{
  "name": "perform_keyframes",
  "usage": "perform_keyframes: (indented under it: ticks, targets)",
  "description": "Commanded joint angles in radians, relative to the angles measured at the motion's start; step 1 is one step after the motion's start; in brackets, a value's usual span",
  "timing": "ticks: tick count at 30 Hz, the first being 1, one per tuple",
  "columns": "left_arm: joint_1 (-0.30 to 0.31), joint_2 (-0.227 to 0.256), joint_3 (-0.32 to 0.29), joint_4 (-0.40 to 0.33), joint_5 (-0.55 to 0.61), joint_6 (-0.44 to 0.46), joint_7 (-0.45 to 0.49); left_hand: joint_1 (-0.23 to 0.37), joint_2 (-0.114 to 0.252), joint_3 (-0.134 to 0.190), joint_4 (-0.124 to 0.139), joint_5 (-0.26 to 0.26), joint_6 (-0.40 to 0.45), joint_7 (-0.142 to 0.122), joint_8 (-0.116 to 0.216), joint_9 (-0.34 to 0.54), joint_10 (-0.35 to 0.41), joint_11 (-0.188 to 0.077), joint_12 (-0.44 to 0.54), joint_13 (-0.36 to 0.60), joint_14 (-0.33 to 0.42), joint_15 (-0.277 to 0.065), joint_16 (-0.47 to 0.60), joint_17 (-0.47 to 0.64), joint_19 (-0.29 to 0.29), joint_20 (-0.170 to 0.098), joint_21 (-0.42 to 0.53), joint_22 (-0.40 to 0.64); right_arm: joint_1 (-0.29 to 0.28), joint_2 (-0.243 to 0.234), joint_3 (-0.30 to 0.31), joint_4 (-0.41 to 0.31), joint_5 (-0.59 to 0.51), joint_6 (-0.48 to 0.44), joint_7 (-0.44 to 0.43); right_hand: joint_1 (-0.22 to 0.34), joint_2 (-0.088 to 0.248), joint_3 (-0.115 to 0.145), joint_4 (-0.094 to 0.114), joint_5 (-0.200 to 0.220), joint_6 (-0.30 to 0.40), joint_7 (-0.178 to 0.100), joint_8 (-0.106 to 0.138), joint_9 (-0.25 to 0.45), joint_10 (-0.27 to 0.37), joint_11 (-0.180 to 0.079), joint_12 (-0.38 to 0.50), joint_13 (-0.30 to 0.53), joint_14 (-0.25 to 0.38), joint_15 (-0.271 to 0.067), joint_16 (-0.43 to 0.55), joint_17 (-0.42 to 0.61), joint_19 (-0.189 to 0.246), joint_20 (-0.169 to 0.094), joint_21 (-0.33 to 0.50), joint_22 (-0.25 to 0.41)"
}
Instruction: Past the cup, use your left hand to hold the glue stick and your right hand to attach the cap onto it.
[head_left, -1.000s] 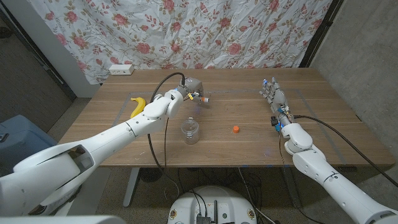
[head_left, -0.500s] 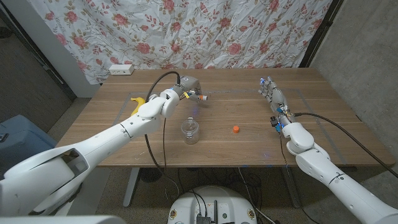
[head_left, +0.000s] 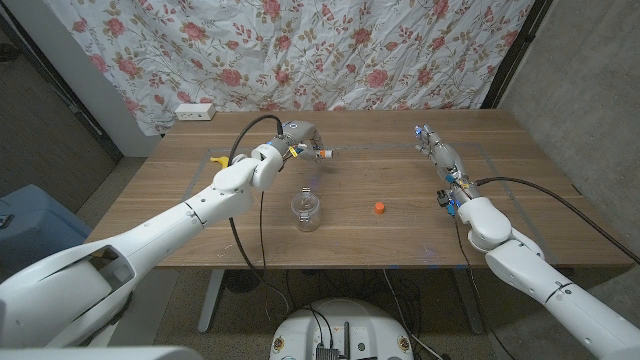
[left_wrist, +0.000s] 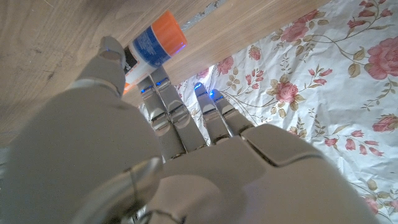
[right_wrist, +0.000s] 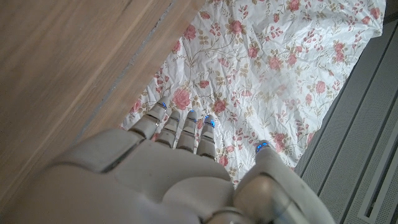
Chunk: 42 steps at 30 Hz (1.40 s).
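Note:
My left hand (head_left: 300, 140) is raised above the table beyond the clear cup (head_left: 307, 211) and grips the glue stick (head_left: 323, 154), whose tip points toward the right side. In the left wrist view the stick (left_wrist: 151, 48) shows a blue label and orange end, pinched by my fingers (left_wrist: 112, 59). The small orange cap (head_left: 380, 208) lies on the table, right of the cup. My right hand (head_left: 437, 153) is at the right side, fingers stretched out and apart, holding nothing; its palm (right_wrist: 149, 174) faces the wrist camera.
A yellow banana (head_left: 217, 160) lies partly hidden behind my left arm. A white power strip (head_left: 194, 111) sits at the table's far left edge. A floral cloth (head_left: 330, 50) hangs behind the table. Cables trail from both wrists.
My left hand has lifted and carried the glue stick a little farther back. My right hand has drifted slightly to the left, still holding nothing.

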Motion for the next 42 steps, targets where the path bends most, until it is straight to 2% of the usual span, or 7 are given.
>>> perform_keyframes:
  ticks: [1, 18, 32, 37, 39, 41, 42]
  targets:
    - [0.02, 0.0, -0.033, -0.001, -0.066, -0.022, 0.029, 0.012, 0.021, -0.002, 0.0, 0.007, 0.041, -0.027, -0.001, 0.01, 0.02, -0.013, 0.003, 0.004, 0.007, -0.145, -0.005, 0.002, -0.006, -0.018, -0.003, 0.002, -0.04, -0.077, 0.009, -0.11, -0.106, -0.088, -0.031, 0.018, -0.003, 0.003, -0.013, 0.0, 0.001, -0.008, 0.0, 0.004, 0.007, -0.004, 0.002, 0.0, -0.002, -0.004, -0.005, 0.002, -0.005, -0.004, 0.0, 0.003]
    - [0.031, -0.012, -0.058, 0.015, -0.153, -0.021, 0.066, 0.006, 0.023, -0.012, 0.001, 0.007, 0.034, -0.037, -0.013, 0.011, 0.007, -0.013, -0.005, 0.003, -0.01, -0.15, -0.013, 0.001, -0.028, -0.022, -0.007, 0.001, -0.089, -0.156, 0.016, -0.245, -0.22, -0.226, -0.053, 0.063, -0.029, 0.012, -0.068, -0.009, -0.044, -0.034, -0.01, 0.005, -0.003, -0.02, -0.002, 0.002, -0.029, -0.004, -0.009, 0.0, -0.018, -0.001, 0.002, 0.003]
    - [0.034, -0.035, -0.074, 0.042, -0.23, -0.042, 0.104, 0.004, 0.028, -0.016, 0.002, 0.008, 0.033, -0.038, -0.016, 0.011, 0.002, -0.013, -0.006, 0.004, -0.018, -0.15, -0.014, 0.001, -0.03, -0.026, -0.005, 0.001, -0.141, -0.267, 0.046, -0.388, -0.326, -0.375, -0.04, 0.103, -0.045, 0.021, -0.112, -0.013, -0.083, -0.044, -0.01, 0.006, -0.007, -0.028, -0.002, 0.004, -0.047, -0.003, -0.009, 0.001, -0.019, -0.008, 0.004, 0.004]
    - [0.036, -0.034, -0.079, 0.047, -0.258, -0.061, 0.117, 0.002, 0.03, -0.018, 0.003, 0.008, 0.03, -0.037, -0.019, 0.011, 0.0, -0.012, -0.007, 0.004, -0.024, -0.151, -0.015, 0.0, -0.033, -0.028, -0.005, 0.001, -0.156, -0.297, 0.052, -0.431, -0.364, -0.426, -0.036, 0.129, -0.057, 0.026, -0.139, -0.018, -0.092, -0.048, -0.004, 0.008, -0.011, -0.035, -0.003, 0.006, -0.061, 0.003, -0.009, 0.002, -0.032, 0.003, 0.003, 0.004]
    - [0.038, -0.036, -0.082, 0.048, -0.27, -0.065, 0.124, 0.002, 0.03, -0.018, 0.003, 0.008, 0.028, -0.038, -0.019, 0.011, -0.002, -0.012, -0.007, 0.004, -0.025, -0.151, -0.015, 0.0, -0.034, -0.028, -0.005, 0.001, -0.159, -0.31, 0.05, -0.448, -0.385, -0.452, -0.031, 0.136, -0.059, 0.027, -0.145, -0.02, -0.093, -0.048, -0.003, 0.008, -0.013, -0.038, -0.004, 0.006, -0.065, 0.005, -0.009, 0.002, -0.036, 0.009, 0.002, 0.004]
    - [0.038, -0.035, -0.084, 0.056, -0.28, -0.082, 0.135, 0.001, 0.031, -0.019, 0.003, 0.008, 0.027, -0.039, -0.02, 0.011, -0.003, -0.012, -0.007, 0.003, -0.027, -0.151, -0.015, 0.0, -0.034, -0.028, -0.005, 0.001, -0.15, -0.334, 0.03, -0.488, -0.437, -0.548, -0.011, 0.143, -0.062, 0.029, -0.152, -0.021, -0.093, -0.046, -0.001, 0.008, -0.014, -0.04, -0.004, 0.006, -0.069, 0.009, -0.009, 0.003, -0.037, 0.014, 0.003, 0.004]
    - [0.039, -0.036, -0.085, 0.06, -0.286, -0.089, 0.139, 0.001, 0.031, -0.019, 0.003, 0.008, 0.027, -0.039, -0.02, 0.011, -0.003, -0.012, -0.007, 0.003, -0.027, -0.151, -0.015, 0.0, -0.034, -0.029, -0.005, 0.001, -0.15, -0.341, 0.027, -0.497, -0.447, -0.565, -0.006, 0.148, -0.064, 0.03, -0.155, -0.022, -0.093, -0.046, 0.0, 0.008, -0.016, -0.041, -0.005, 0.006, -0.072, 0.011, -0.01, 0.003, -0.038, 0.014, 0.003, 0.005]
